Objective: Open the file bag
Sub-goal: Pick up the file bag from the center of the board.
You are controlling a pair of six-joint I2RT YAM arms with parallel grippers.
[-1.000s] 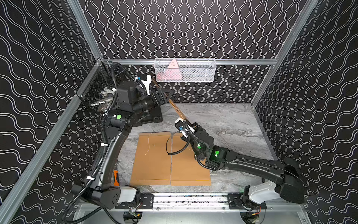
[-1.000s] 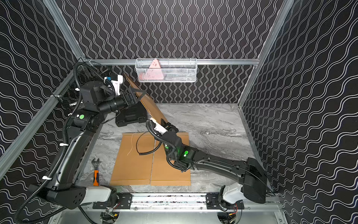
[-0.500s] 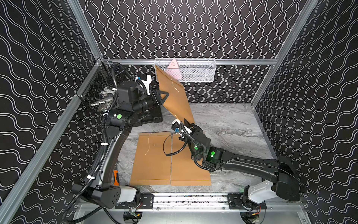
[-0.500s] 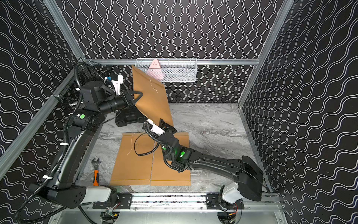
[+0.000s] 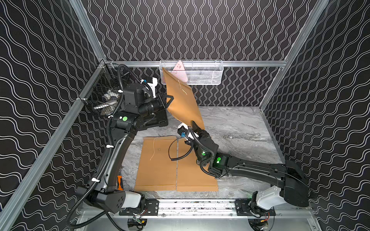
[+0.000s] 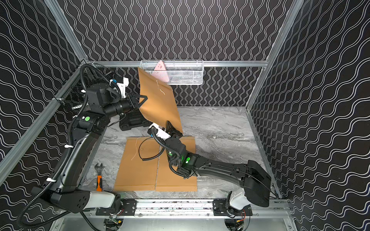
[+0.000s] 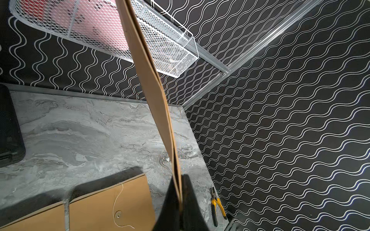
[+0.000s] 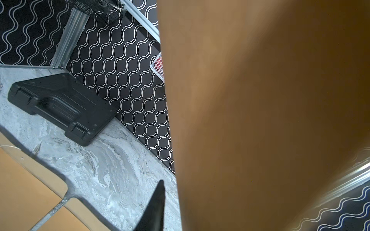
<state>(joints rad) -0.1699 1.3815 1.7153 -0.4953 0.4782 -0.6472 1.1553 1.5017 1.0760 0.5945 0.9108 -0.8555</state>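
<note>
A brown paper file bag [image 5: 183,102] [image 6: 158,102] hangs tilted in the air above the table's back half, with its thin white string loose on its face. My left gripper [image 5: 169,100] [image 6: 143,99] is shut on the bag's left edge; in the left wrist view both fingers [image 7: 187,200] pinch the paper edge-on. My right gripper [image 5: 197,127] [image 6: 172,126] sits at the bag's lower corner with its jaws open. In the right wrist view one finger [image 8: 156,206] stands clear of the bag [image 8: 260,120], which hides the other finger.
Two more brown file bags [image 5: 158,162] [image 5: 195,176] lie flat side by side near the front. A black case [image 5: 154,122] sits at the back left and a white wire basket [image 5: 202,73] hangs on the back wall. An orange-handled wrench [image 6: 99,178] and yellow pliers [image 7: 217,206] lie on the table.
The bag has swung from edge-on to face the camera. My left gripper has closed on its edge, and my right gripper's jaws have come apart.
</note>
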